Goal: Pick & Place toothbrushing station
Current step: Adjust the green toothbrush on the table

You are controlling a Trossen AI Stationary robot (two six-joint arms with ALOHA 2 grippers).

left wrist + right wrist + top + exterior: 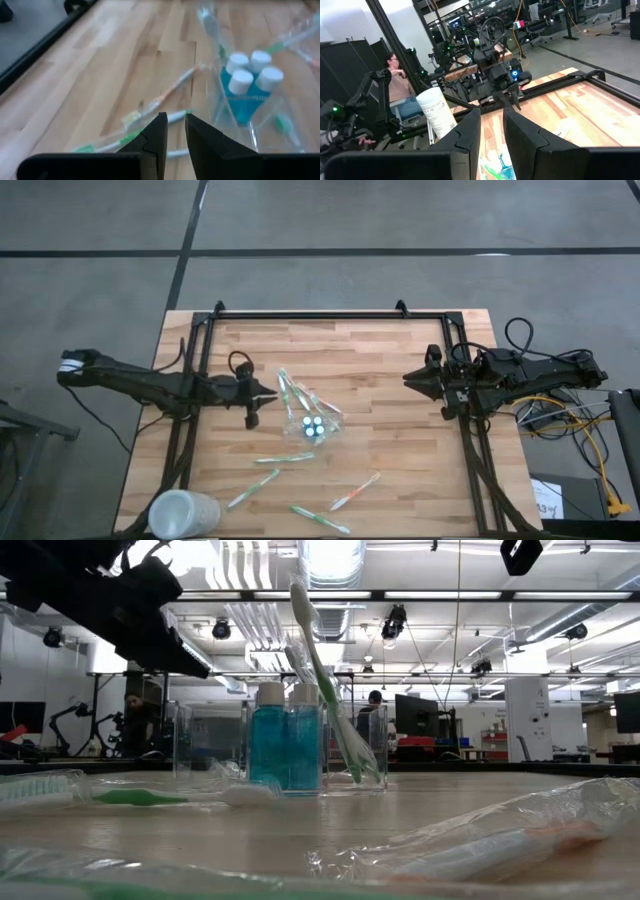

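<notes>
**Toothbrush station: part loaded, loose brushes remaining**

At the near table edge stood a frosted cup, clear of the work. Just beyond it, 4 wrapped toothbrushes lay loose on the table: 1 green, 1 green-and-white, 1 orange and 1 more green nearer the centre. None was touching the holder.

At mid-table stood the clear holder. It contained 4 blue tubes with white caps, and at least 2 green-and-white brushes leaned out of it. On this evidence the tubes were placed and the loading was judged roughly half complete, with 4 brushes left to pick.

The left gripper hung just beside the holder, on its left, empty, with a narrow gap between its fingers. The right gripper waited well apart on the right side, likewise narrow and empty.

Limits of view: the holder's walls were nearly invisible from above, so its outline was uncertain. The exact brush count inside could not be confirmed. Beyond the table, people in the room were visible only in part.
</notes>
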